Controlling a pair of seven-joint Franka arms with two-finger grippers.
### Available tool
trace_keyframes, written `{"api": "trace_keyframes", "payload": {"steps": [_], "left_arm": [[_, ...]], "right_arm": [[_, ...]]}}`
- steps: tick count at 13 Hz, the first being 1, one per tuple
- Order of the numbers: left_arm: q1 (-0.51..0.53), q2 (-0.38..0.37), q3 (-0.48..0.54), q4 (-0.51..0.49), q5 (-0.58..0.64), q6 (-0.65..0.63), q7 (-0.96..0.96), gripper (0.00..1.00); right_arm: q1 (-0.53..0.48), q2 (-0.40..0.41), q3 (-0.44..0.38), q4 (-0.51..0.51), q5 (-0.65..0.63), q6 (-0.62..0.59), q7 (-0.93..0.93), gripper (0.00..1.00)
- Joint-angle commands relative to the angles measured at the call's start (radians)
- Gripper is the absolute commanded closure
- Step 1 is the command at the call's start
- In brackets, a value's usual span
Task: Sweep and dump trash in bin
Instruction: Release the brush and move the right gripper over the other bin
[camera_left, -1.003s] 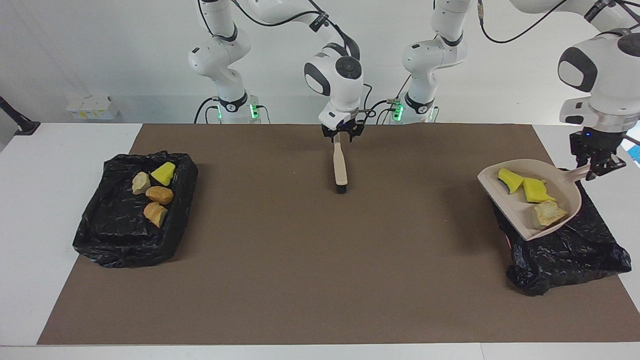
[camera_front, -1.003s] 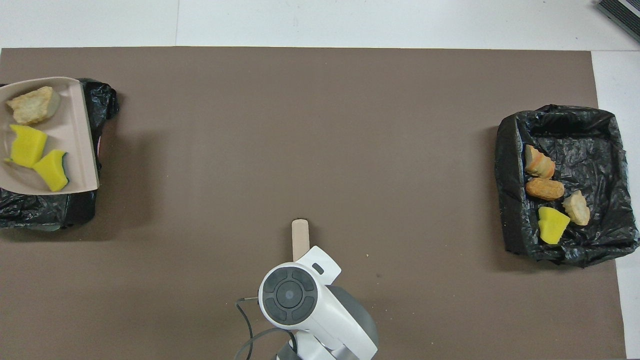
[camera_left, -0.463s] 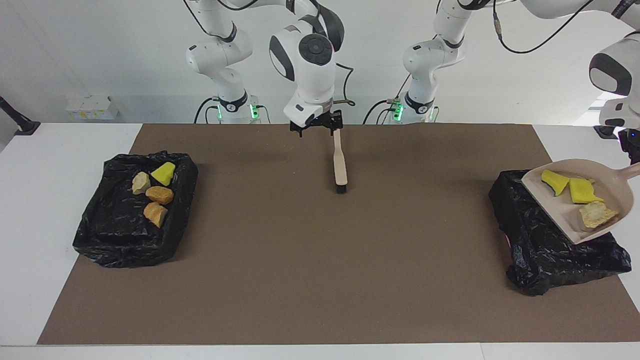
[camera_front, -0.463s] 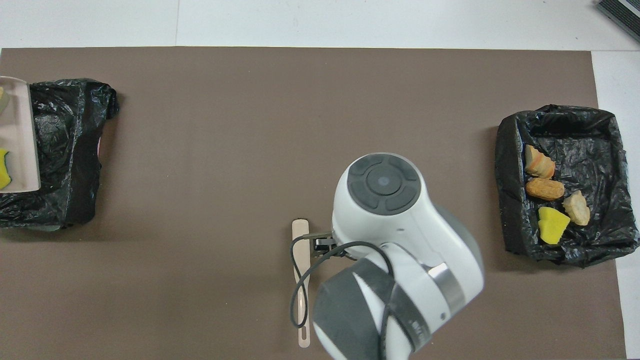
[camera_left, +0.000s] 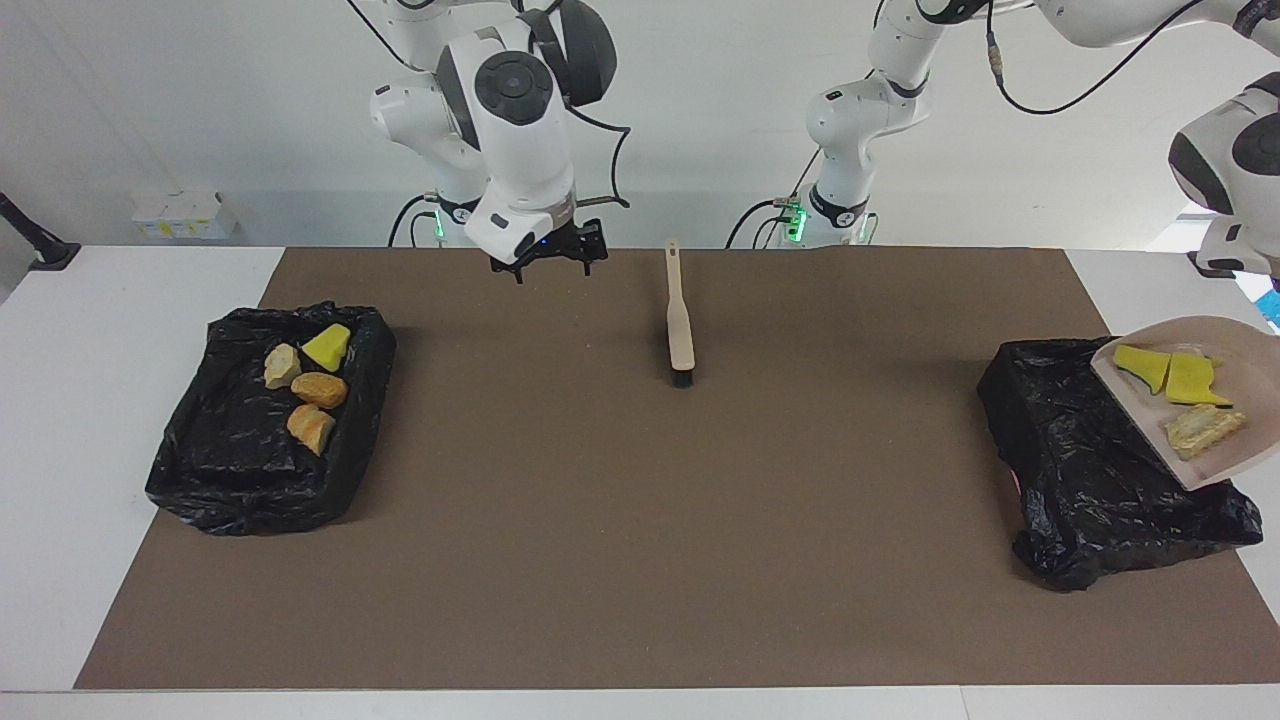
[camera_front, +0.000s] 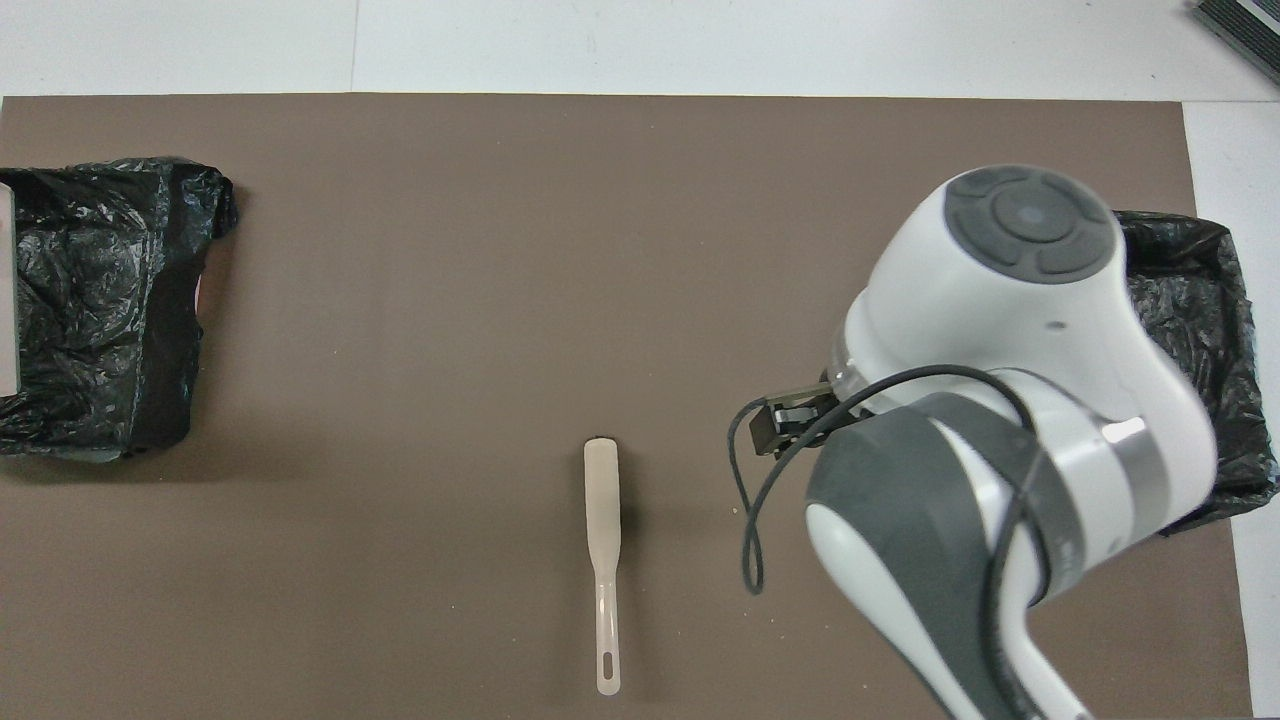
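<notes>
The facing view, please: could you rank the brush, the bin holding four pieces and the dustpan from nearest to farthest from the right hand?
1. Brush, lying mid-table beside the right hand.
2. Bin, at the right arm's end.
3. Dustpan, raised at the left arm's end.

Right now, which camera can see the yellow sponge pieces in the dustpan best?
The facing view: the dustpan, raised over the black-lined bin, shows two yellow sponge pieces and a tan lump. The overhead view shows only the pan's edge, no trash.
</notes>
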Motion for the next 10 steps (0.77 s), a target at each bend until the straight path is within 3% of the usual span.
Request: {"api": "trace_keyframes", "payload": {"steps": [1,5,10], "left_arm": [[-0.017,-0.034,0.009,-0.042,0.086,0.002,-0.043,1.00],[-0.070,-0.046,0.009,-0.055,0.203,-0.097,-0.109,1.00],[-0.156,-0.058,0.009,-0.055,0.350,-0.252,-0.218,1.00]], "right_arm": [[-0.105,-0.012,0.008,0.009,-0.028,-0.021,-0.150,0.00],[-0.186,-0.032,-0.023,0.010,-0.133,-0.021,-0.363,0.00],[-0.266,-0.080,-0.142,0.010,-0.130,-0.021,-0.492,0.00]]}}
